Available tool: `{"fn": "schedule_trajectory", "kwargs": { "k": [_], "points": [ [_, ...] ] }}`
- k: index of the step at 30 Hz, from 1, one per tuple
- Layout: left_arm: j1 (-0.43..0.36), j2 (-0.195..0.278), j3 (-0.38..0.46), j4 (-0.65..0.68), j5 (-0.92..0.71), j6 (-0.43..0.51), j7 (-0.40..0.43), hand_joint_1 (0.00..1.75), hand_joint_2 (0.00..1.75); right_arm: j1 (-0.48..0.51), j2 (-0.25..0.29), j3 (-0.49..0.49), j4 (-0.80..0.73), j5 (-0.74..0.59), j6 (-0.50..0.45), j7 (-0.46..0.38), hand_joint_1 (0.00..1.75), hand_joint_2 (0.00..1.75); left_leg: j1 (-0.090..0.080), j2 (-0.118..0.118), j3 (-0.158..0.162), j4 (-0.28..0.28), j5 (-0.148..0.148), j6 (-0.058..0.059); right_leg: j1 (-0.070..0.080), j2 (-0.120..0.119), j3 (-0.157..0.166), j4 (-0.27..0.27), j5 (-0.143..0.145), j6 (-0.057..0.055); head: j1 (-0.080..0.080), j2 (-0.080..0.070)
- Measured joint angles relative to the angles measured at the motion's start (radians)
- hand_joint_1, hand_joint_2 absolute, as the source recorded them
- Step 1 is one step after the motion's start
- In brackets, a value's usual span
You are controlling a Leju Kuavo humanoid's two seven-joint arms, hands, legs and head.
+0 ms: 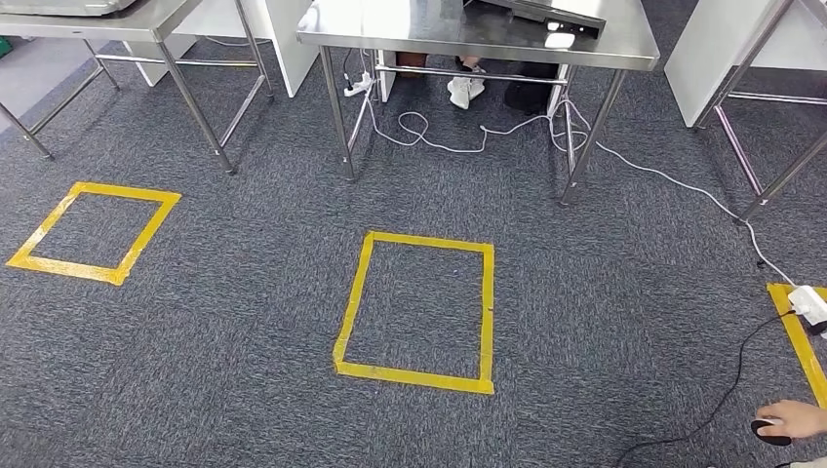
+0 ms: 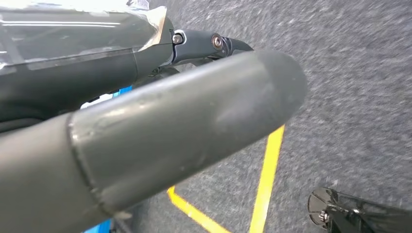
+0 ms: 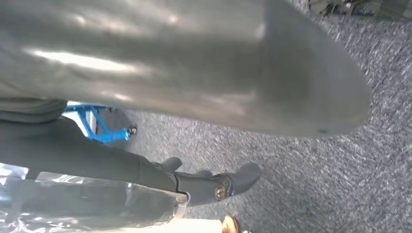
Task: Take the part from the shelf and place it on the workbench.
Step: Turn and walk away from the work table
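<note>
— How are the hands?
— The left robot hand (image 2: 194,126) hangs over grey carpet (image 2: 359,73), fingers stretched out, grasping nothing. The right robot hand (image 3: 194,73) is released too, thumb apart from its fingers.
— And the part?
— I cannot tell where it is. Ahead, a yellow tape square (image 1: 414,373) lies on the floor before a steel surface (image 1: 390,34); a person's hand (image 1: 792,419) rests at the right.

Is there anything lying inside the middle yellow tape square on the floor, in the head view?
No, the middle yellow tape square encloses only bare grey carpet; the white cable runs beyond it, near the table legs.
</note>
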Motion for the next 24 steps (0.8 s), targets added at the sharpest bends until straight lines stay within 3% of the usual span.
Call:
{"fn": "schedule_trajectory", "kwargs": {
  "k": [1, 3, 4, 5, 7, 9, 11, 13, 15, 17, 19, 20, 21, 23, 24],
  "points": [
    [-0.001, 0.000, 0.000, 0.000, 0.000, 0.000, 0.000, 0.00, 0.00, 0.000, 0.000, 0.000, 0.000, 0.001, 0.000, 0.000, 0.00, 0.00, 0.000, 0.020, -0.025, 0.059, -0.038, -0.001, 0.004, -0.010, -0.001, 0.000, 0.002, -0.006, -0.002, 0.000],
    [-0.001, 0.000, 0.000, 0.000, 0.000, 0.000, 0.000, 0.00, 0.00, 0.003, 0.000, 0.000, 0.000, 0.001, 0.001, 0.000, 0.00, 0.00, 0.000, 0.035, -0.081, 0.197, -0.108, -0.004, 0.014, -0.032, -0.006, 0.001, 0.005, -0.014, -0.003, 0.000],
    [-0.001, 0.000, 0.000, 0.000, 0.000, 0.000, 0.000, 0.00, 0.00, 0.005, -0.001, 0.000, 0.000, 0.001, 0.003, 0.000, 0.00, 0.00, 0.000, 0.037, -0.096, 0.240, -0.122, -0.003, 0.019, -0.044, -0.009, 0.001, 0.006, -0.016, -0.003, 0.000],
    [0.000, 0.000, 0.000, 0.000, 0.000, 0.000, 0.000, 0.00, 0.00, 0.005, -0.001, 0.000, 0.000, 0.001, 0.004, 0.001, 0.00, 0.00, -0.001, 0.039, -0.089, 0.240, -0.114, 0.001, 0.023, -0.055, -0.010, 0.002, 0.007, -0.017, -0.003, 0.000],
    [0.001, 0.000, 0.000, 0.000, 0.000, 0.000, 0.000, 0.00, 0.00, 0.004, 0.000, 0.000, 0.000, 0.001, 0.007, 0.002, 0.00, 0.00, -0.007, 0.058, -0.019, 0.127, -0.059, 0.017, 0.030, -0.076, -0.009, 0.002, 0.006, -0.018, -0.003, 0.000],
    [-0.002, 0.000, 0.000, 0.000, 0.000, 0.000, 0.000, 0.00, 0.00, 0.003, 0.000, 0.000, 0.000, 0.001, 0.008, 0.002, 0.00, 0.00, -0.021, 0.098, 0.052, 0.000, -0.024, 0.037, 0.038, -0.093, -0.008, 0.002, 0.004, -0.017, -0.002, 0.000],
    [-0.005, 0.001, 0.000, 0.000, 0.000, 0.000, 0.000, 0.00, 0.00, 0.002, 0.001, 0.000, 0.000, 0.002, 0.008, 0.002, 0.00, 0.00, -0.032, 0.112, 0.069, -0.040, -0.021, 0.048, 0.041, -0.111, -0.008, 0.002, 0.002, -0.014, 0.000, 0.000],
    [-0.004, 0.000, 0.000, 0.000, 0.000, 0.000, 0.000, 0.00, 0.00, -0.001, 0.003, 0.000, 0.000, 0.002, 0.008, 0.002, 0.00, 0.00, -0.031, 0.090, 0.068, -0.050, -0.011, 0.055, 0.042, -0.122, -0.007, 0.002, -0.001, -0.007, -0.001, 0.000],
    [-0.004, -0.001, 0.000, 0.000, 0.000, 0.000, 0.000, 0.00, 0.00, -0.001, 0.003, 0.000, 0.000, 0.002, 0.008, 0.002, 0.00, 0.00, -0.023, 0.069, 0.071, -0.065, 0.002, 0.063, 0.040, -0.084, -0.022, 0.037, -0.024, -0.001, 0.001, 0.000],
    [-0.006, -0.002, 0.000, 0.000, 0.000, 0.000, 0.000, 0.00, 0.00, 0.001, 0.001, 0.000, 0.000, 0.002, 0.008, 0.003, 0.00, 0.00, -0.020, 0.046, 0.066, -0.071, 0.011, 0.068, 0.031, -0.029, -0.074, 0.149, -0.079, -0.001, 0.004, 0.000],
    [-0.006, -0.003, 0.000, 0.000, 0.000, 0.000, 0.000, 0.00, 0.00, 0.005, -0.001, 0.000, 0.000, 0.002, 0.008, 0.004, 0.00, 0.00, -0.020, 0.018, 0.058, -0.071, 0.016, 0.068, 0.024, -0.014, -0.127, 0.263, -0.120, 0.003, 0.004, 0.000],
    [-0.005, -0.003, 0.000, 0.000, 0.000, 0.000, 0.000, 0.00, 0.00, 0.006, -0.002, 0.000, 0.000, 0.002, 0.008, 0.006, 0.00, 0.00, -0.020, 0.004, 0.056, -0.070, 0.018, 0.067, 0.020, -0.012, -0.132, 0.274, -0.117, 0.011, 0.004, 0.000],
    [-0.004, -0.004, 0.000, 0.000, 0.000, 0.000, 0.000, 0.00, 0.00, 0.008, -0.002, 0.000, 0.000, 0.002, 0.008, 0.007, 0.00, 0.00, -0.019, -0.010, 0.055, -0.069, 0.019, 0.064, 0.017, -0.009, -0.116, 0.242, -0.097, 0.022, 0.004, 0.000],
    [-0.003, -0.004, 0.000, 0.000, 0.000, 0.000, 0.000, 0.00, 0.00, 0.009, -0.003, 0.000, 0.000, 0.004, 0.008, 0.010, 0.00, 0.00, -0.018, -0.037, 0.054, -0.065, 0.022, 0.057, 0.007, 0.019, -0.050, 0.106, -0.040, 0.042, 0.004, 0.000],
    [-0.003, -0.004, 0.000, 0.000, 0.000, 0.000, 0.000, 0.00, 0.00, 0.008, -0.003, 0.000, 0.000, 0.005, 0.008, 0.011, 0.00, 0.00, -0.020, -0.048, 0.051, -0.062, 0.022, 0.052, 0.004, 0.035, -0.025, 0.048, -0.020, 0.043, 0.004, 0.000]
  ]
}}
